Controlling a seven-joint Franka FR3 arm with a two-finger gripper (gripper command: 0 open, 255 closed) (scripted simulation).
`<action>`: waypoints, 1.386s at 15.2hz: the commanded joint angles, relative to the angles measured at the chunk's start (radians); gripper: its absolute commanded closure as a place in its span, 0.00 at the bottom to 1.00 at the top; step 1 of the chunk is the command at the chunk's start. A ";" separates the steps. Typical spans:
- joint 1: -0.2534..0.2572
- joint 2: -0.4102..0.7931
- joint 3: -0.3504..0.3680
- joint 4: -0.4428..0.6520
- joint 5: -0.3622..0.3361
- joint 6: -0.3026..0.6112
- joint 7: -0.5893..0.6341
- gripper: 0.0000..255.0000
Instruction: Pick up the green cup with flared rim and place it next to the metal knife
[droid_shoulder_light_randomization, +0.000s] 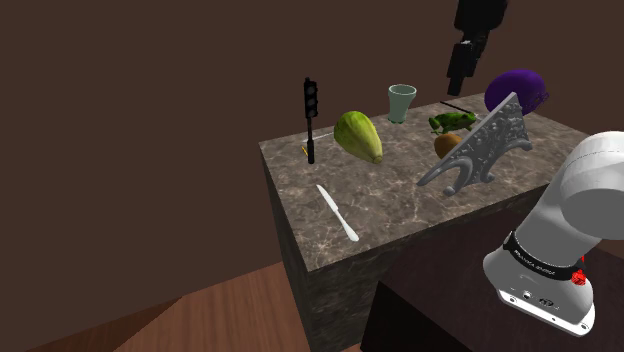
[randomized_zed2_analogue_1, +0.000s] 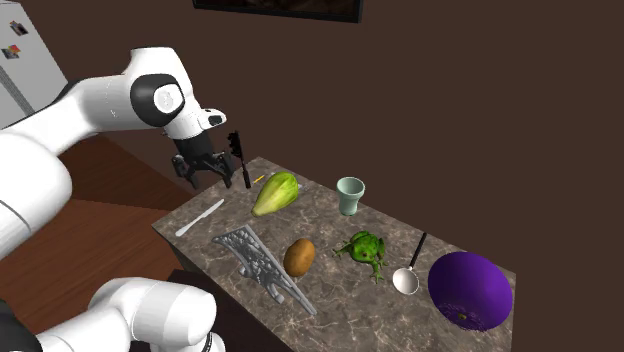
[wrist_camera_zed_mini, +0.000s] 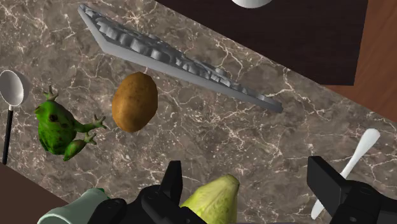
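One pale-green cup with a flared rim (droid_shoulder_light_randomization: 402, 102) stands upright at the marbled counter's (droid_shoulder_light_randomization: 400, 200) far edge in the shoulder view.
Above the counter hangs the black gripper (wrist_camera_zed_mini: 247, 175), fingers spread (gripping nothing), over a yellow-green leafy head (droid_shoulder_light_randomization: 358, 136) lying between the cup and the slim white knife (droid_shoulder_light_randomization: 337, 212). A black toy traffic light (droid_shoulder_light_randomization: 311, 120) stands beside that head. A green toy frog (wrist_camera_zed_mini: 60, 127), a brown potato (wrist_camera_zed_mini: 135, 101) and a grey ornate bracket (wrist_camera_zed_mini: 178, 57) crowd the cup's other side.

Home, kitchen-like, around me: dark veined marble-topped counter (droid_shoulder_light_randomization: 400, 205), reddish wooden plank floor (droid_shoulder_light_randomization: 200, 315), plain brown walls (droid_shoulder_light_randomization: 130, 120), white fridge-like cabinet with small magnets (randomized_zed2_analogue_1: 25, 65), dark framed picture (randomized_zed2_analogue_1: 280, 8) high on wall.
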 joint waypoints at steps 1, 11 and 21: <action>0.000 0.000 0.000 0.000 0.000 0.000 0.000 0.00; -0.052 0.226 -0.172 0.006 -0.107 0.258 -0.167 0.00; -0.078 0.547 -0.324 0.147 -0.113 0.477 -0.342 0.00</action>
